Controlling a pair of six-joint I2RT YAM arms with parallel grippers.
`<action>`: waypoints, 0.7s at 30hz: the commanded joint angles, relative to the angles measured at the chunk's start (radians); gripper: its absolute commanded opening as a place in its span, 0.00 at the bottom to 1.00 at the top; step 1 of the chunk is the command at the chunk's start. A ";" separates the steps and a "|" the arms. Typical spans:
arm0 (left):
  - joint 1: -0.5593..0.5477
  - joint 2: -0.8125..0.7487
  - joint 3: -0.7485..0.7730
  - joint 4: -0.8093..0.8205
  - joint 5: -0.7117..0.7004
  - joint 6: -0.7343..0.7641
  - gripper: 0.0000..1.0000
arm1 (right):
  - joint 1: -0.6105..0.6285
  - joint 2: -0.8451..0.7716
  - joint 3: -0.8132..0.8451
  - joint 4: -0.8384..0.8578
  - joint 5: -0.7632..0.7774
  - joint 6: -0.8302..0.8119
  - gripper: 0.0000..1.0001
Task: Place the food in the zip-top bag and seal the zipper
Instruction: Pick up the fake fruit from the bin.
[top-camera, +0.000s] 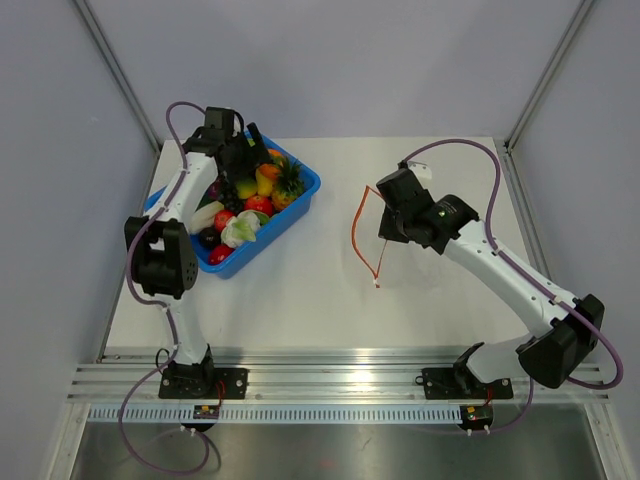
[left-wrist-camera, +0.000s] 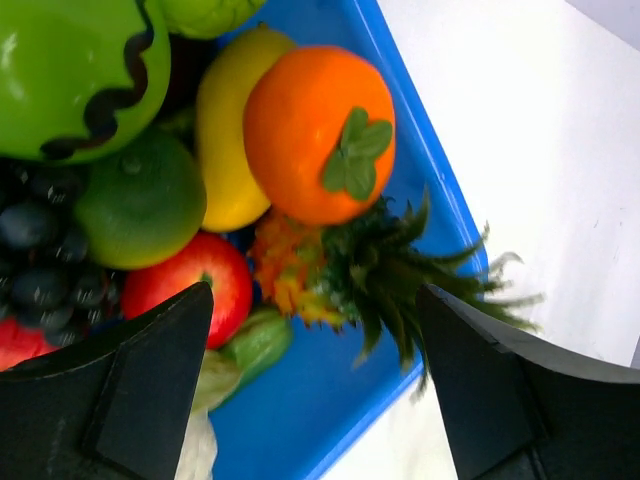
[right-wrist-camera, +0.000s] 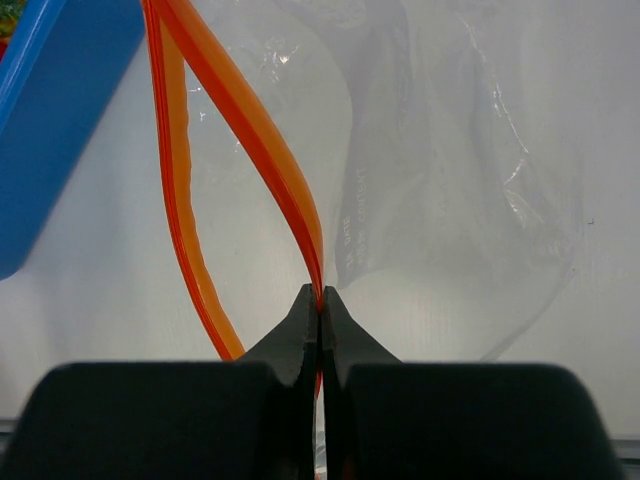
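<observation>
The food lies heaped in a blue bin at the table's back left. My left gripper hovers over the bin's far end, open and holding nothing. In the left wrist view its gripper frames a pineapple, with an orange, a lemon and a red apple beside it. My right gripper is shut on the zipper of the zip-top bag, whose mouth gapes. From above, the zipper hangs as an orange loop left of the right gripper.
The bin's blue wall is just left of the bag's mouth. White tabletop lies between the bin and the arm bases. Metal rails run along the near edge, and frame posts stand at the back corners.
</observation>
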 joint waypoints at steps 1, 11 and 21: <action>0.017 0.046 0.044 0.146 0.076 -0.022 0.87 | 0.006 0.011 0.056 -0.026 0.037 0.001 0.00; 0.025 0.180 0.083 0.214 0.121 0.012 0.80 | 0.006 0.052 0.094 -0.051 0.041 -0.007 0.00; 0.025 0.209 0.034 0.347 0.133 0.018 0.69 | 0.006 0.072 0.085 -0.048 0.024 -0.008 0.00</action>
